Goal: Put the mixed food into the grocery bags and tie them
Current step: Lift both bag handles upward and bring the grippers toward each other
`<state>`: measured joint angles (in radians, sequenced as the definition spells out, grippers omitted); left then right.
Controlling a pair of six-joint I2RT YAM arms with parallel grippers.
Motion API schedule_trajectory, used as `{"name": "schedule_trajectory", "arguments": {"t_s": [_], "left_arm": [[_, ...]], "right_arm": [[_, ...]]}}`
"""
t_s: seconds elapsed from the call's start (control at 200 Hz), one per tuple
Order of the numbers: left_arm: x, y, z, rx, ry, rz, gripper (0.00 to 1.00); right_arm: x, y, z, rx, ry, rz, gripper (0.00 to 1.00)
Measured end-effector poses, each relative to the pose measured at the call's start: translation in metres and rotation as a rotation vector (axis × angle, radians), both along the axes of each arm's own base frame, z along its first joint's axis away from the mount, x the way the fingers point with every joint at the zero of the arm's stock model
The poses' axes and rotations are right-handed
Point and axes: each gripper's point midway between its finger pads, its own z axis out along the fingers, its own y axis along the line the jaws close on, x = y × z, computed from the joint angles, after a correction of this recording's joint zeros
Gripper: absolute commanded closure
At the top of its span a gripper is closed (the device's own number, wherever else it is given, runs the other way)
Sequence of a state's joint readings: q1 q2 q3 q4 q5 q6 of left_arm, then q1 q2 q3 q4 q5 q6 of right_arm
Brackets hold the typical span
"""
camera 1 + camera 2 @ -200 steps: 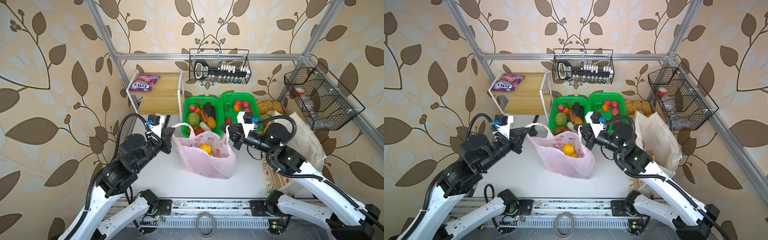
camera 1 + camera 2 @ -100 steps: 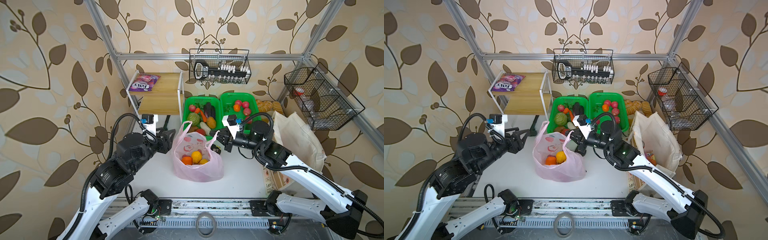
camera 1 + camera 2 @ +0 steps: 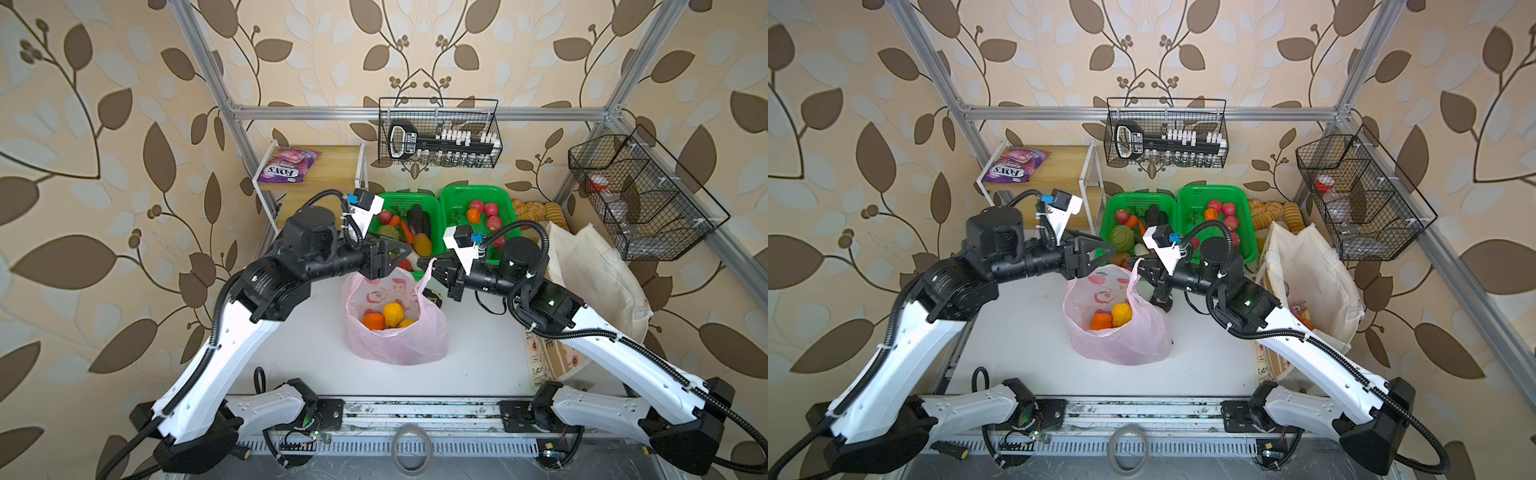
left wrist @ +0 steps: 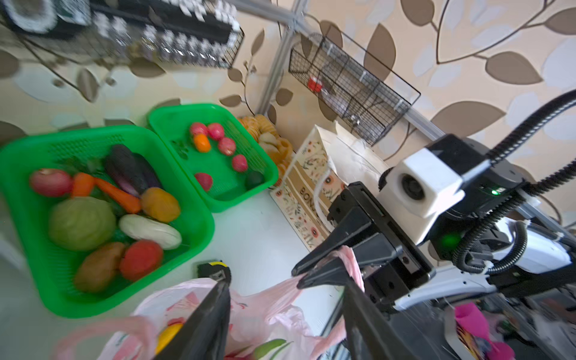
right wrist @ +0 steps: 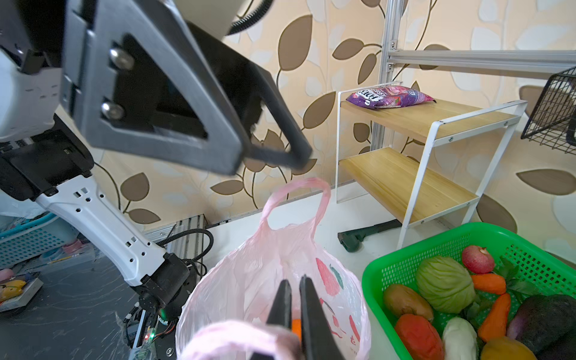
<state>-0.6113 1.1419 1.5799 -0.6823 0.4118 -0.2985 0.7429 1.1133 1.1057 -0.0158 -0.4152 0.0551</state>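
**Centre of both top views.** The pink bag (image 3: 395, 332) stands open-mouthed on the white desk (image 3: 316, 353). It holds an orange (image 3: 372, 321) and a lemon (image 3: 392, 313). A further yellow piece beside them is half veiled by the film and cannot be named. At the bag's upper right a small dark object (image 3: 434, 297) lies on the desk, mostly hidden by the bag wall.

**Grippers.** The right gripper (image 3: 428, 266), centre right, has its fingers (image 5: 308, 314) clenched on one loop handle, with pink film bunched between them. The left gripper (image 3: 405, 255), centre left, hangs released over the bag's far rim. Its fingers (image 4: 205, 318) stand wide apart, and the bag's mouth shows between them. The other loop handle (image 5: 296, 193) stands up free just below them, ungripped.

**Beyond.**
- A green basket of vegetables (image 3: 409, 195) and a green basket of fruit (image 3: 473, 190) stand side by side. The right arm's cable and camera cover part of the fruit basket.
- At right a canvas tote (image 3: 598, 270) leans, with bread loaves (image 3: 536, 210) behind it.
- At upper left a wooden shelf (image 3: 332, 166) carries a purple FOX'S packet (image 3: 286, 166).
- A wire basket (image 3: 438, 133) hangs on the back rail. Its contents are too small to read.
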Motion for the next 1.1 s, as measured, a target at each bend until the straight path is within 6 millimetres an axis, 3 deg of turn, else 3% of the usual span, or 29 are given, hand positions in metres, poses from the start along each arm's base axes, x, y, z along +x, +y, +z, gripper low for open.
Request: {"name": "schedule_trajectory", "arguments": {"t_s": [0.11,0.23,0.47,0.87,1.1], "left_arm": [[0.002,-0.02,-0.012,0.003,0.073,-0.064,0.43],[-0.006,-0.032,-0.006,-0.008,0.081,-0.116,0.49],[-0.022,-0.038,0.008,-0.013,0.062,-0.167,0.53],[-0.014,-0.046,-0.021,0.072,0.13,-0.173,0.64],[-0.012,-0.047,-0.022,0.083,0.115,-0.176,0.95]], "right_arm": [[-0.001,0.0,-0.001,-0.003,0.002,0.0,0.9],[0.0,0.0,-0.001,-0.006,0.002,-0.004,0.9],[0.003,0.001,-0.002,-0.015,0.003,-0.016,0.9],[0.008,0.005,-0.009,-0.041,0.02,-0.022,0.9],[0.008,0.005,-0.011,-0.049,0.021,-0.023,0.87]]}}
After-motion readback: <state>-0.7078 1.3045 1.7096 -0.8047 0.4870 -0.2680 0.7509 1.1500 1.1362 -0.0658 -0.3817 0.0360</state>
